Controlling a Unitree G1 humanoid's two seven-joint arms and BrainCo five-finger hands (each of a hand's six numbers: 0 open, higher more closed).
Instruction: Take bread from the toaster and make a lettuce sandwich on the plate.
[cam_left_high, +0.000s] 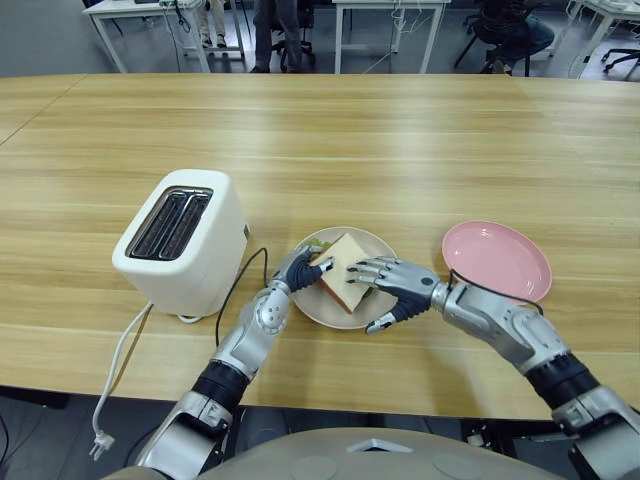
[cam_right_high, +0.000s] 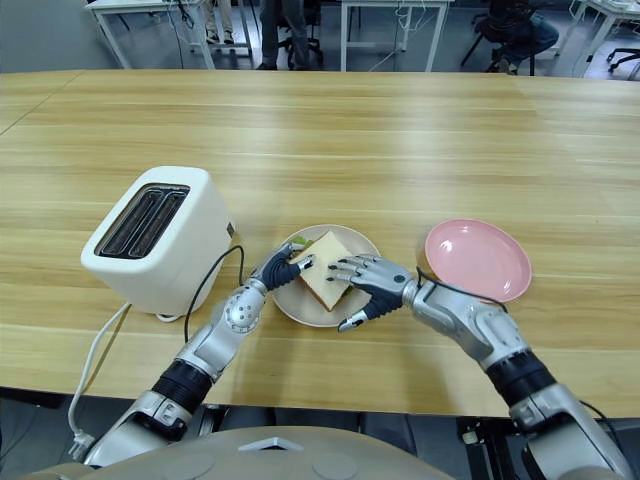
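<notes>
Wood-grain counter (cam_left_high: 400, 140) fills most of the frame, white desks (cam_left_high: 385, 15) and office chairs in the room behind it

White toaster (cam_left_high: 180, 240) sits on the robot's left, near the front edge, slots up. Its white cord (cam_left_high: 115, 370) hangs over the front edge with the plug dangling; a black cable (cam_left_high: 240, 285) on the left arm loops between the toaster and the left hand

Pink plate (cam_left_high: 497, 259) is on the right, just beside the right wrist, apart from the beige plate

Beige plate (cam_left_high: 335, 315) is front centre, between the toaster and the pink plate

Right hand (cam_left_high: 400, 282) comes in from the right over the beige plate: fingers (cam_left_high: 365, 270) spread and laid flat, tips resting on the right side of the bread slice, thumb angled down toward the plate's near rim, nothing gripped

Left hand (cam_left_high: 300, 270) comes in from the lower left at the plate's left rim: fingers curled, pinching the left corner of the slice

Bread slice (cam_left_high: 345, 272) lies on the beige plate, turned corner-on, between the two hands

Lettuce (cam_right_high: 300, 242) shows as a green edge under the slice at its far-left side, on the same plate, right by the left hand; how much sits beneath the bread I cannot tell
</notes>
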